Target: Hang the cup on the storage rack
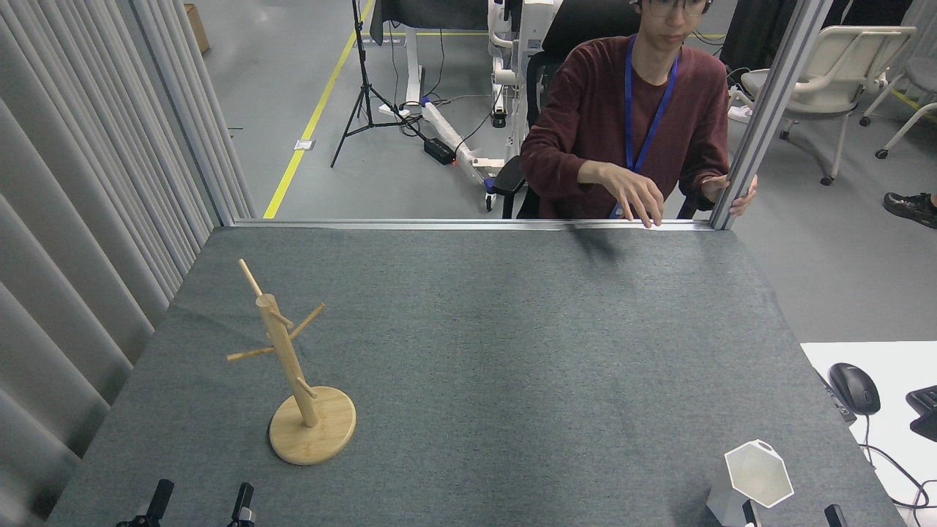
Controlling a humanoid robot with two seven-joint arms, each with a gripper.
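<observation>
The storage rack (293, 369), a light wooden mug tree with angled pegs on a round disc base, stands upright on the left half of the grey table; its pegs are bare. The cup (758, 477), a white faceted mug with a hexagonal rim, stands upright near the front right corner, its tab handle pointing away from me. My left gripper (199, 502) shows only two dark fingertips at the bottom edge, open, in front of the rack's base. My right gripper (791, 515) is open too, its left fingertip just in front of the cup and its right fingertip beside it.
A person in a dark red top sits behind the far edge, one hand (635, 199) over the table's rim, the other gripping the aluminium post (765, 110) at the back right corner. Grey curtains (80, 219) line the left side. A white desk with a mouse (854, 388) adjoins the right.
</observation>
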